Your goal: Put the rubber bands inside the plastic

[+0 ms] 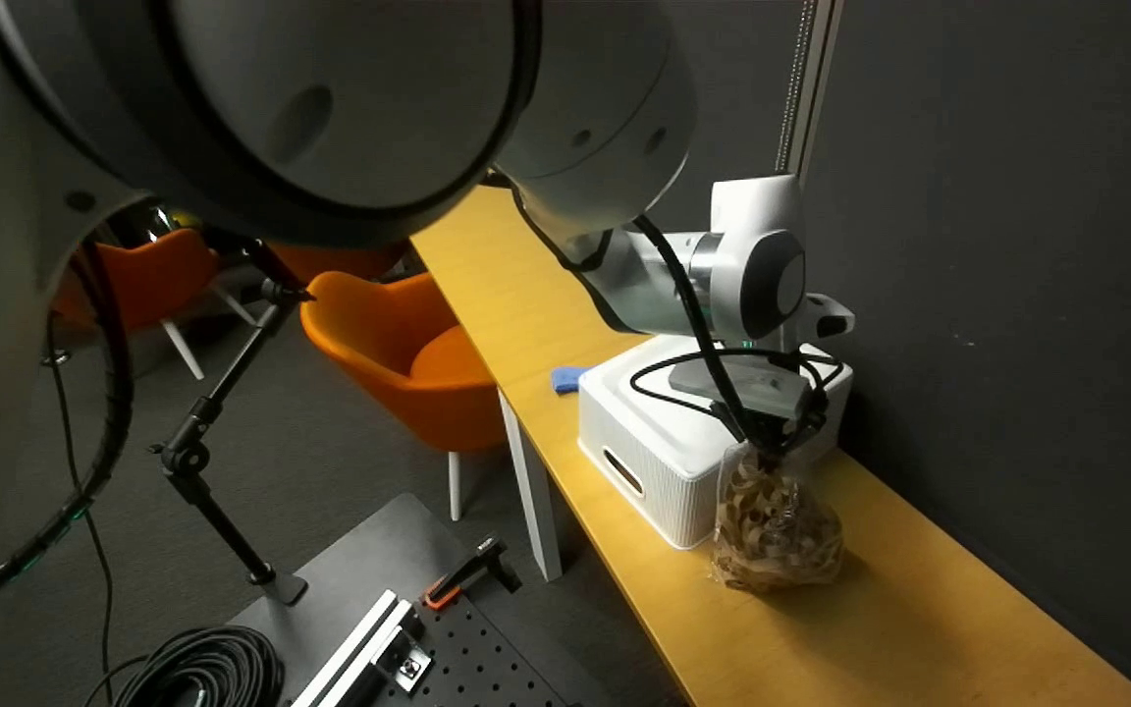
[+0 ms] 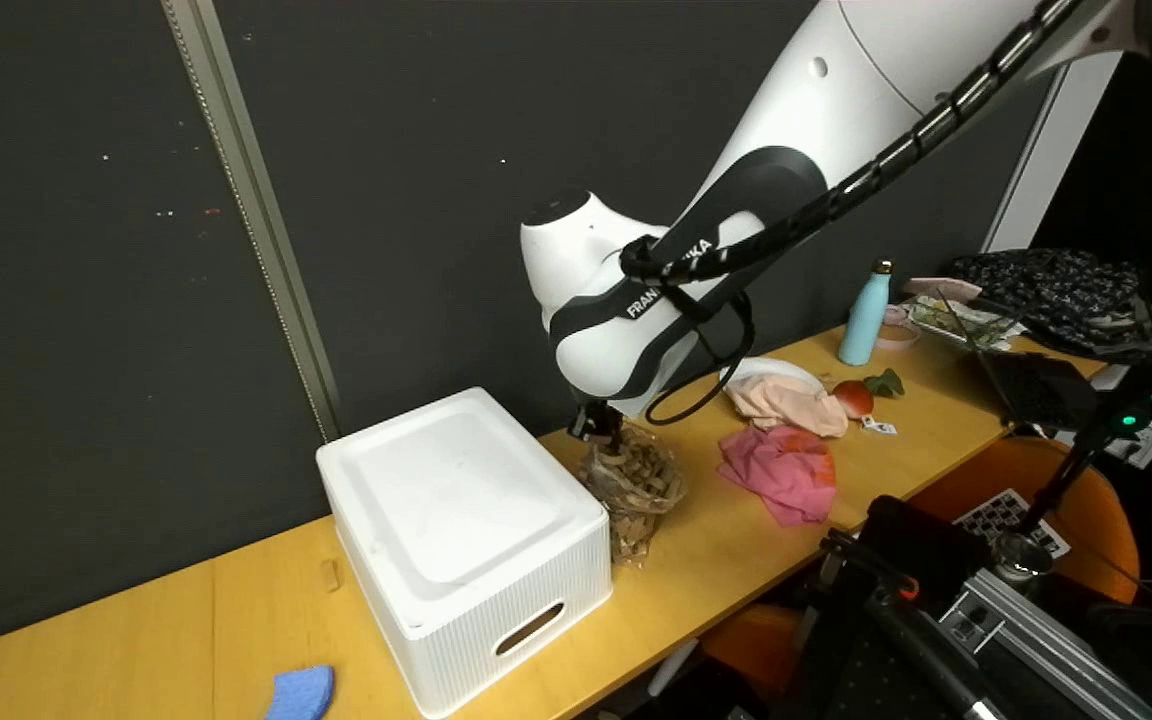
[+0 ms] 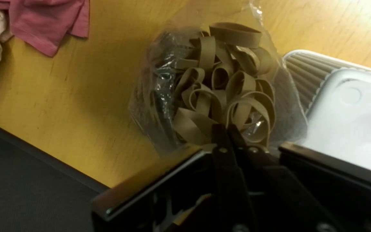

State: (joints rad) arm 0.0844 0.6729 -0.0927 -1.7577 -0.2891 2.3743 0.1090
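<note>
The rubber bands are a clump of tan loops (image 3: 224, 74) inside the plastic, a clear crinkly bag (image 3: 164, 77). In an exterior view the rubber bands (image 1: 772, 525) show through the plastic (image 1: 726, 491), beside the white box. The rubber bands (image 2: 641, 470) and the plastic (image 2: 631, 550) also show in an exterior view. My gripper (image 3: 224, 126) points down into the bag's open top. Its fingertips are nearly together, with the edge of a tan loop between them. The gripper (image 1: 770, 457) is at the bag's top in both exterior views (image 2: 611, 445). I cannot tell whether it also pinches plastic.
A white box (image 2: 466, 500) stands right beside the bag. A blue cloth (image 2: 301, 692) lies past the box. A pink cloth (image 2: 786, 472), a pale cloth (image 2: 786, 400) and a blue bottle (image 2: 866, 315) are on the table's other side. A dark wall (image 1: 1007, 295) runs along the table's back edge.
</note>
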